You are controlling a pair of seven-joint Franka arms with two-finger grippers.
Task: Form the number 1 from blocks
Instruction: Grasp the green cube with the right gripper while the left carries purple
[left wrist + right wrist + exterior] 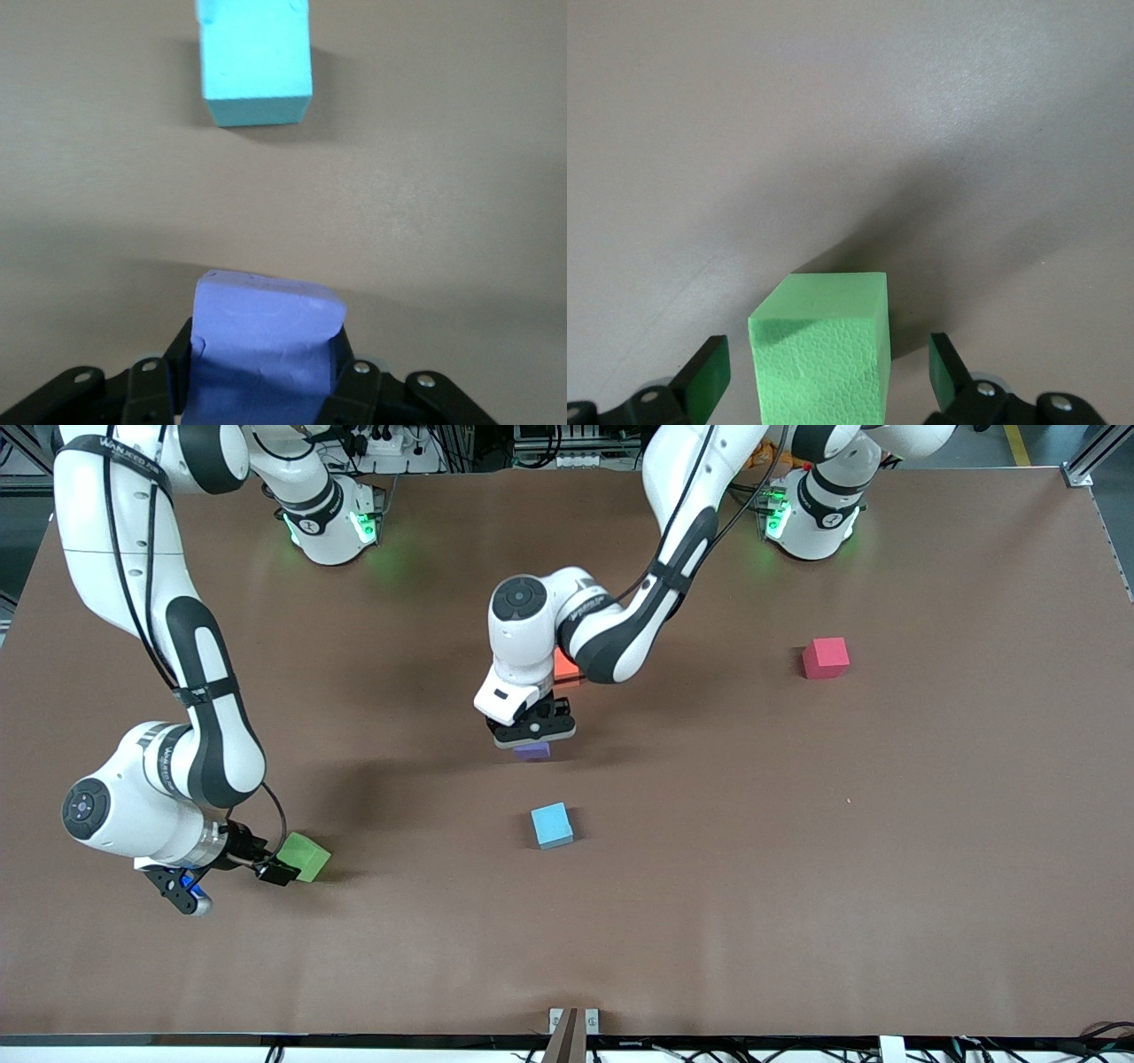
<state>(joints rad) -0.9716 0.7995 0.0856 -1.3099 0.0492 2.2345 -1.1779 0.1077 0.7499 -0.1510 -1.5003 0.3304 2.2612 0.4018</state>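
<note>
A wide bench [930,850] covered in matte brown sheeting is filling the room's centre, with cable runs and aluminium framing showing along its edges. Near the middle, the left pincer [533,737] is clamping a small matte purple foam cube [263,341] above the bench surface; a small matte light blue foam cube [552,825] is lying nearer the front camera, apart from it. An orange-red cube [565,665] is peeking out from under the left arm, and a red matte cube [826,657] is sitting well apart toward the left arm's base. The right pincer [828,376] is standing open around a green matte foam cube [304,856], fingers clear of its sides.

The foam is dimpling in the left grip, so the purple cube could twist or land crooked. The right fingers could nudge the green cube askew when closing.
</note>
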